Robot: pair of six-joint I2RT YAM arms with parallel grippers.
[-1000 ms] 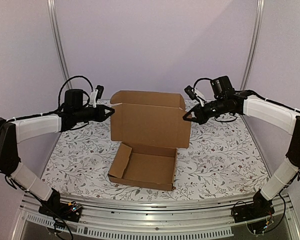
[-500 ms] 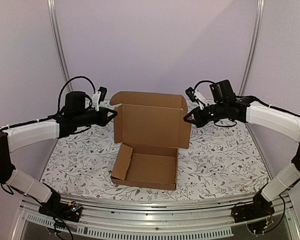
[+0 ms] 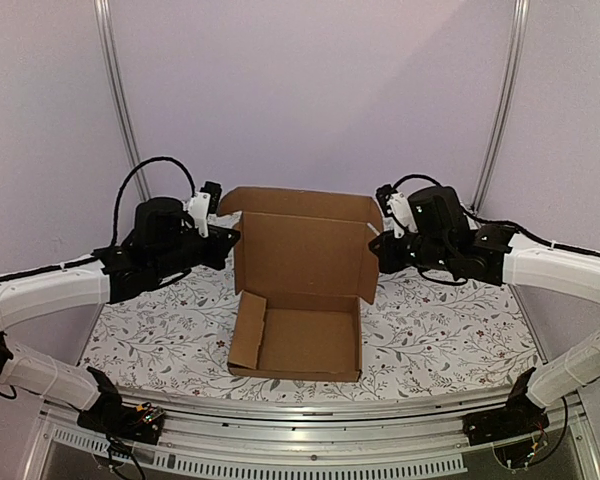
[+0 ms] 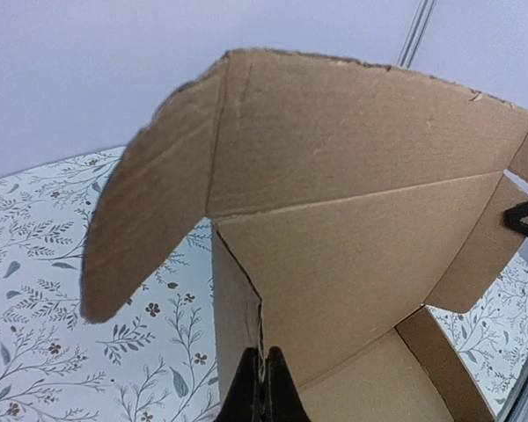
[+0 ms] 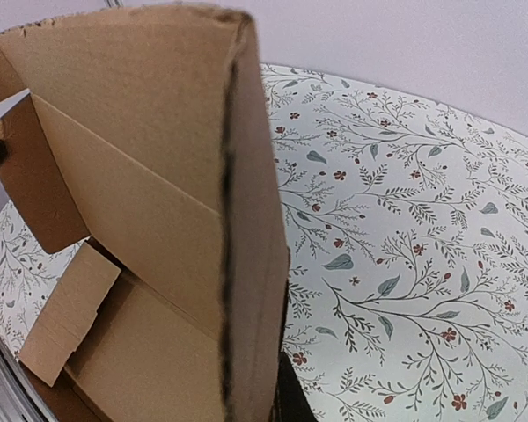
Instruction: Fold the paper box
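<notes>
Both closed, the left gripper (image 3: 230, 238) and the right gripper (image 3: 373, 252) sit at opposite sides of the paper box (image 3: 305, 340) on the table (image 3: 440, 330), so its upright lid (image 3: 302, 245) should be pushed down evenly.

Left fingers (image 4: 275, 397), right fingers (image 3: 380, 256): each closed.

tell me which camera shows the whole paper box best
The top external view: it takes in the whole paper box, upright lid and tray. The left wrist view shows the lid's inner face and rounded flap close up, with only part of the tray; the right wrist view sees the lid at a slant plus part of the tray.
</notes>
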